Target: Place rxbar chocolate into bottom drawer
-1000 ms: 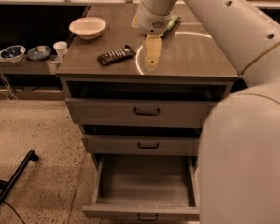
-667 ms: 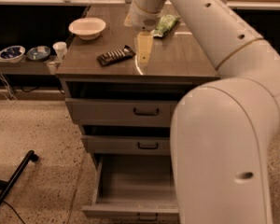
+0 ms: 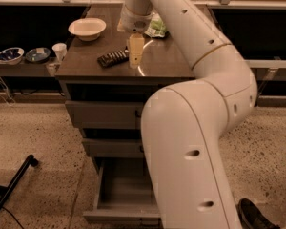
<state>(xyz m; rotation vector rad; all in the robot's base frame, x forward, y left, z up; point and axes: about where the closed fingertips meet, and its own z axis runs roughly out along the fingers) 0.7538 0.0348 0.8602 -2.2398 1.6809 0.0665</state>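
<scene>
The rxbar chocolate [image 3: 113, 57], a flat black bar, lies on the brown cabinet top [image 3: 167, 63] near its front left. My gripper [image 3: 134, 63] hangs down from the wrist just to the right of the bar, its tip a little above the cabinet top, close beside the bar's right end. The bottom drawer [image 3: 119, 194] stands pulled open below, and the part of its inside that shows holds nothing. My arm hides its right half. The two shallower drawers above it are shut.
A white bowl [image 3: 87, 28] sits at the back left of the top. A green crinkly bag [image 3: 157, 26] lies behind the gripper. A paper cup [image 3: 60, 50] and two dark bowls [image 3: 10, 55] stand on a low shelf to the left. A black stand leg [image 3: 12, 187] lies on the floor.
My gripper has moved left along the cabinet top and now hangs right beside the bar. The arm's bulk now covers more of the drawer fronts. The bar has not moved.
</scene>
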